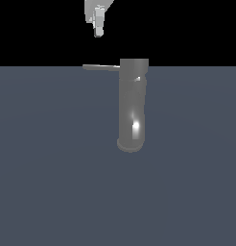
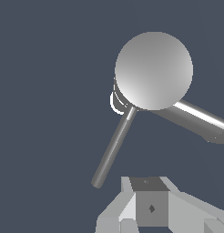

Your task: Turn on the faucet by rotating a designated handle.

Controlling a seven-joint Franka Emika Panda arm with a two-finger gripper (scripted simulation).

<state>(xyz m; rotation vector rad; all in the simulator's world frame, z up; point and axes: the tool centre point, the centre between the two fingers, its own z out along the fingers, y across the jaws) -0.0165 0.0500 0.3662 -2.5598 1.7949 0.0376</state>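
The faucet [image 1: 133, 103] is a tall grey cylinder standing upright on a wider base ring, with a white glint low on its side. The handle [image 1: 100, 67], a thin flat grey bar, sticks out from its top toward the exterior view's left. My gripper [image 1: 98, 32] hangs above the handle's free end, clearly apart from it. In the wrist view the faucet [image 2: 153, 70] shows its round top and the handle [image 2: 114, 145] runs from it toward my gripper [image 2: 150, 200]. The fingers look closed together and hold nothing.
A second, thicker grey bar [image 2: 200, 119] juts from under the faucet's top on the side away from the handle. The faucet stands on a flat blue-grey floor [image 1: 53, 182]. Nothing else shows around it.
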